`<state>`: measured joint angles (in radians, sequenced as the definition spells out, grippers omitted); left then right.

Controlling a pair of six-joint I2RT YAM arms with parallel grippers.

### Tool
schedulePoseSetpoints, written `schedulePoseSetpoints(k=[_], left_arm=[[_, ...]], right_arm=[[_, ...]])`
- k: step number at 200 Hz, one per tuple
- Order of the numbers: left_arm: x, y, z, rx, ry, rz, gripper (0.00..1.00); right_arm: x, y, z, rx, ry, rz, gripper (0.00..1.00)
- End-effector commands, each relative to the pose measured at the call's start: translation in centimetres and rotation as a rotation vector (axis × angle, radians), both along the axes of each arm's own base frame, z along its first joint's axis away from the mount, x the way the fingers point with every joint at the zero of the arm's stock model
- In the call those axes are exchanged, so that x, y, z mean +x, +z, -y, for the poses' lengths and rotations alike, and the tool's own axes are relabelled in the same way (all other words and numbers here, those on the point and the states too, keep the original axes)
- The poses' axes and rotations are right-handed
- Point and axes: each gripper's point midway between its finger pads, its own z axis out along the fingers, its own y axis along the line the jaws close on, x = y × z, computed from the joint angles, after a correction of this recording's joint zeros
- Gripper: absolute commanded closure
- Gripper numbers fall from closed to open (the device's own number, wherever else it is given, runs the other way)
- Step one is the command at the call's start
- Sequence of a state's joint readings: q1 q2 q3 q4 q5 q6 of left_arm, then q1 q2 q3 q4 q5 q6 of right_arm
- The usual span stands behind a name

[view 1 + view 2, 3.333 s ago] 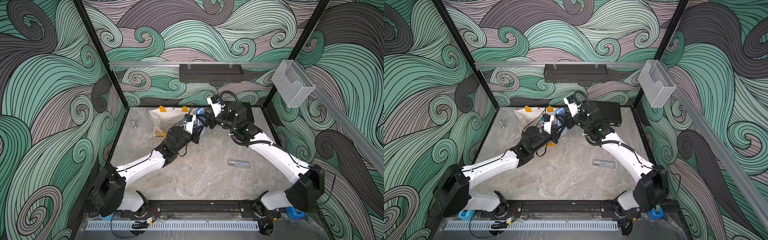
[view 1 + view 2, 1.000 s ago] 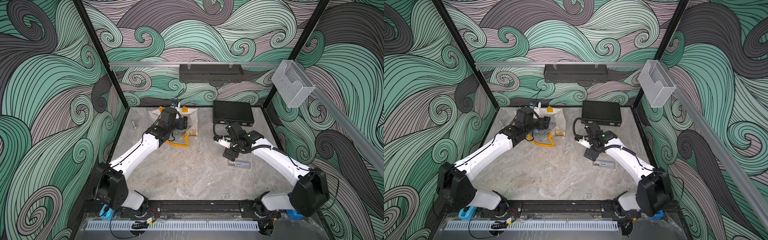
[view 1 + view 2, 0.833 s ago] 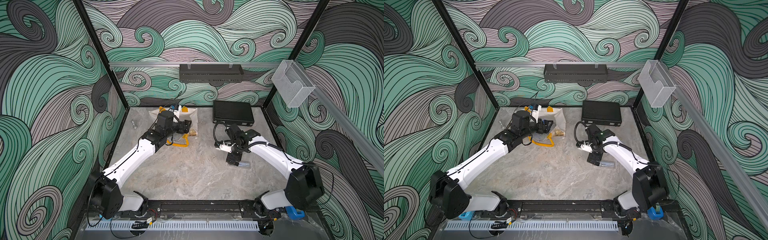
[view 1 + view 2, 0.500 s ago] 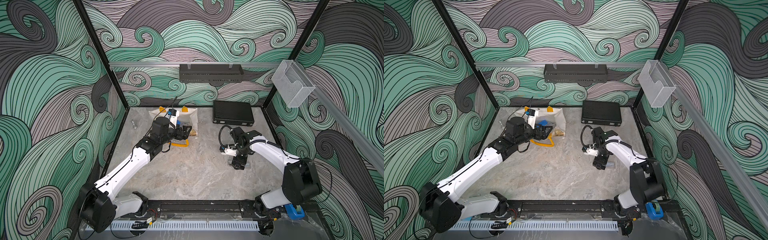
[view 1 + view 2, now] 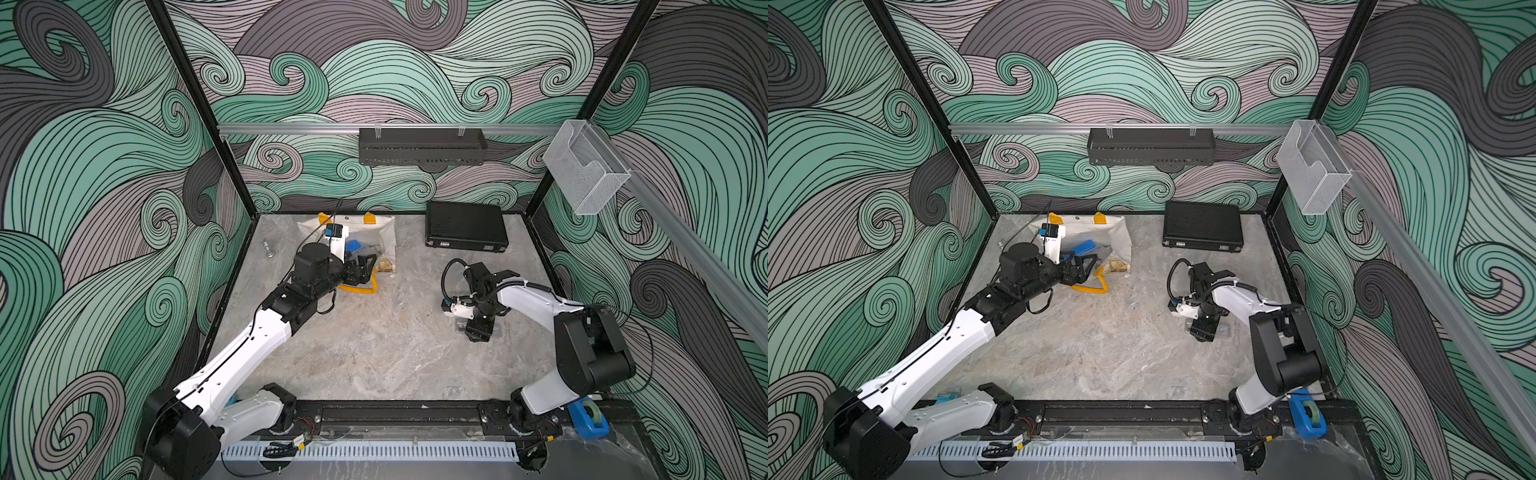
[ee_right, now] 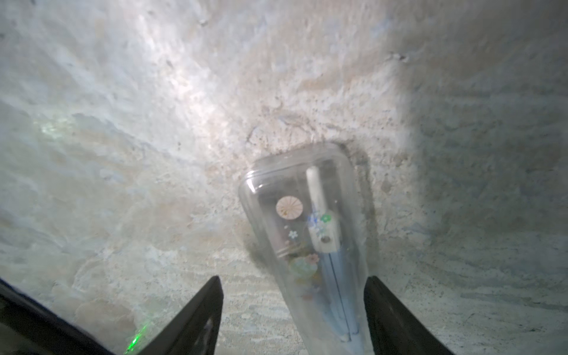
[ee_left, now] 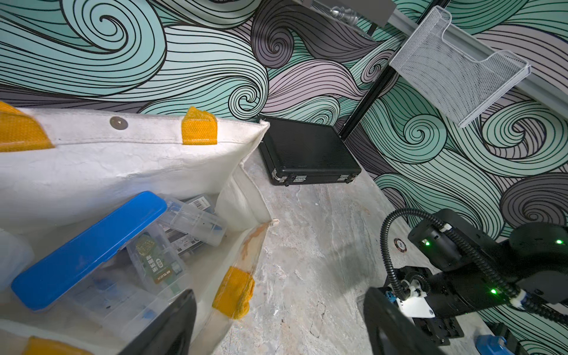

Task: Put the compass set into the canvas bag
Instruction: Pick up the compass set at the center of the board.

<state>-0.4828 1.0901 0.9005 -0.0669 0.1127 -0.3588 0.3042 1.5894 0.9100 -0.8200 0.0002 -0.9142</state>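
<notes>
From high up in front, we look down on the whole tabletop (image 5: 374, 353) (image 5: 1100, 353) in both top views. Our left wrist view looks low across it at the canvas bag (image 7: 123, 159) and black case (image 7: 307, 150). The right wrist view faces down, very close, at the compass set (image 6: 307, 221).

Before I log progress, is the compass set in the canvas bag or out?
Out: the compass set lies on the table, apart from the canvas bag.

Clear compass set (image 6: 307, 239) flat, apart fr. open canvas bag (image 7: 123, 166).
</notes>
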Motion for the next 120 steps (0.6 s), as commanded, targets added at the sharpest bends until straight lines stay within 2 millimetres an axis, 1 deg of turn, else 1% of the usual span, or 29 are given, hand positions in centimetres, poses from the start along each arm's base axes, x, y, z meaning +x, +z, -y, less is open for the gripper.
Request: schedulePoseSetpoints(k=[1, 12, 24, 35, 61, 80, 104, 120], left_arm=[[0.0, 0.8, -0.9, -0.015, 0.042, 0.021, 0.14], [0.0, 0.7, -1.0, -0.017, 0.049, 0.02, 0.14], [0.0, 0.6, -1.1, -0.017, 0.055, 0.018, 0.14], [-0.1, 0.5, -1.2, -0.017, 0.058, 0.018, 0.14], [0.0, 0.7, -1.3, -0.018, 0.065, 0.021, 0.14], [0.0, 0.6, -1.3, -0.018, 0.066, 0.021, 0.14], [0.0, 0.7, -1.4, -0.019, 0.073, 0.021, 0.14], [0.0, 0.6, -1.5, -0.016, 0.078, 0.021, 0.13]], right_arm=[[0.9, -1.1, -0.2, 0.009, 0.028, 0.027, 0.3], [1.1, -1.4, -0.2, 0.009, 0.033, 0.036, 0.31], [1.2, -1.6, -0.4, 0.017, 0.035, 0.04, 0.34], [1.7, -1.6, -0.6, 0.029, 0.032, 0.058, 0.38], [1.9, -1.6, -1.5, 0.062, 0.034, 0.066, 0.5], [1.9, -1.5, -2.2, 0.095, 0.032, 0.059, 0.57], [2.4, -0.8, -3.3, 0.149, 0.008, 0.063, 0.63], [3.5, 0.2, -4.3, 0.202, -0.019, 0.095, 0.65]])
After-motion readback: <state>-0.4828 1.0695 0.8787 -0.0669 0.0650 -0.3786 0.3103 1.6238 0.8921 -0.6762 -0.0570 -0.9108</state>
